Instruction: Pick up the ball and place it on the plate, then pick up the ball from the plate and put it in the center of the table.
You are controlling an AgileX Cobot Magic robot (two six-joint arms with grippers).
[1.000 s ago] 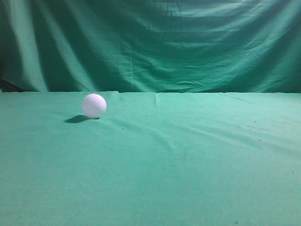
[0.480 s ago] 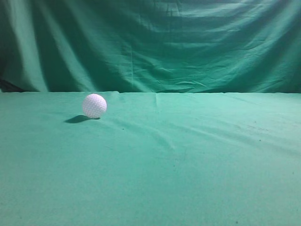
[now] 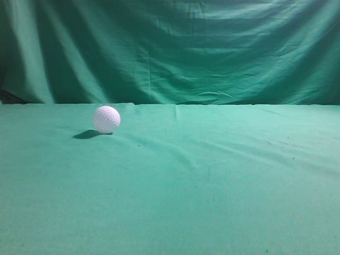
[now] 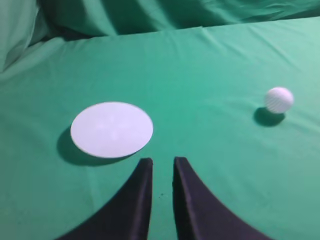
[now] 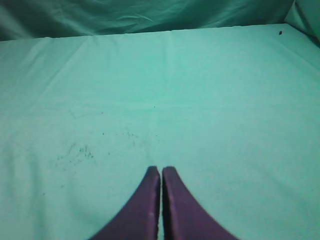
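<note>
The white dimpled ball [image 3: 106,119] rests on the teal-green table [image 3: 212,180], left of the middle and towards the back. It also shows in the left wrist view [image 4: 278,99], far right of my left gripper. A flat round white plate [image 4: 111,129] lies on the cloth just ahead and left of my left gripper [image 4: 160,162], whose dark fingers stand a little apart with nothing between them. My right gripper [image 5: 161,171] is shut and empty over bare cloth. Neither gripper nor the plate shows in the exterior view.
The draped green backdrop [image 3: 175,48] hangs behind the table's far edge. The cloth has slight wrinkles and small dark specks [image 5: 75,150] ahead and left of my right gripper.
</note>
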